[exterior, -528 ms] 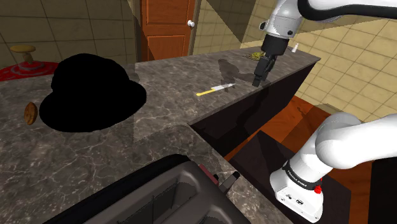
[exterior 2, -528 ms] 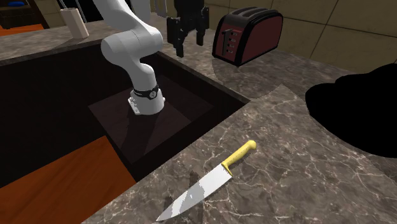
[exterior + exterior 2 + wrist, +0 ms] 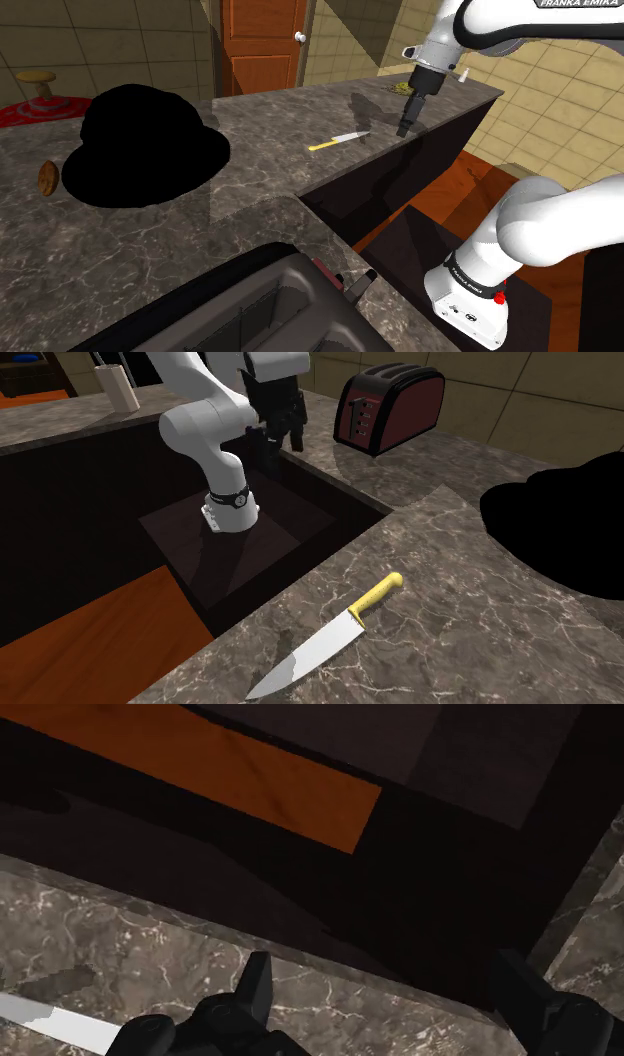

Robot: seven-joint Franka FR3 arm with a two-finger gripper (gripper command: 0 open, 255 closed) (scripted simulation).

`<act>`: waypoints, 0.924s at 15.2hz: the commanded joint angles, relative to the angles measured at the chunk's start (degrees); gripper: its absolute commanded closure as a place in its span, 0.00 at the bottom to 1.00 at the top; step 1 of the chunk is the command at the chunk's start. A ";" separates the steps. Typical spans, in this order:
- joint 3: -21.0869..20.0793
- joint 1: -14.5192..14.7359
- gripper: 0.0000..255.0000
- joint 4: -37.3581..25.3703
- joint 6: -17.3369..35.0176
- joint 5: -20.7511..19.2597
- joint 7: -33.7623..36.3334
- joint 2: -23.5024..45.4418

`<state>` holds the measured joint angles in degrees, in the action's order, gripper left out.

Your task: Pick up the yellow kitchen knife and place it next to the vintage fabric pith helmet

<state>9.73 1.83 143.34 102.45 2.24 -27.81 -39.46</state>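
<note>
The knife [image 3: 338,140] lies flat on the dark marble counter [image 3: 260,170], its yellow handle [image 3: 378,595] pointing toward the helmet and its pale blade [image 3: 300,657] pointing away. The helmet [image 3: 145,145] is drawn as an all-black hat shape at the shoulder view's left. My gripper [image 3: 405,122] hangs open over the counter's edge, beyond the blade tip and apart from the knife. Seen from the wrist, the two fingers [image 3: 255,987] stand wide apart with nothing between them, and the blade [image 3: 55,1024] lies outside the gap.
A dark red toaster [image 3: 390,407] stands on the counter near my stand. A small brown object [image 3: 46,177] lies beside the helmet. A pale carton [image 3: 120,387] stands on a far counter. The counter wraps around a recess with my base [image 3: 228,512].
The hand has turned and dropped a little, shifting toward the second exterior view's left. The knife and helmet have not moved.
</note>
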 commanded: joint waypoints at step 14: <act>28.97 13.27 0.00 -18.39 9.59 18.96 -65.20 36.20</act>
<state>37.25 14.36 127.31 112.70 18.12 -87.32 -6.92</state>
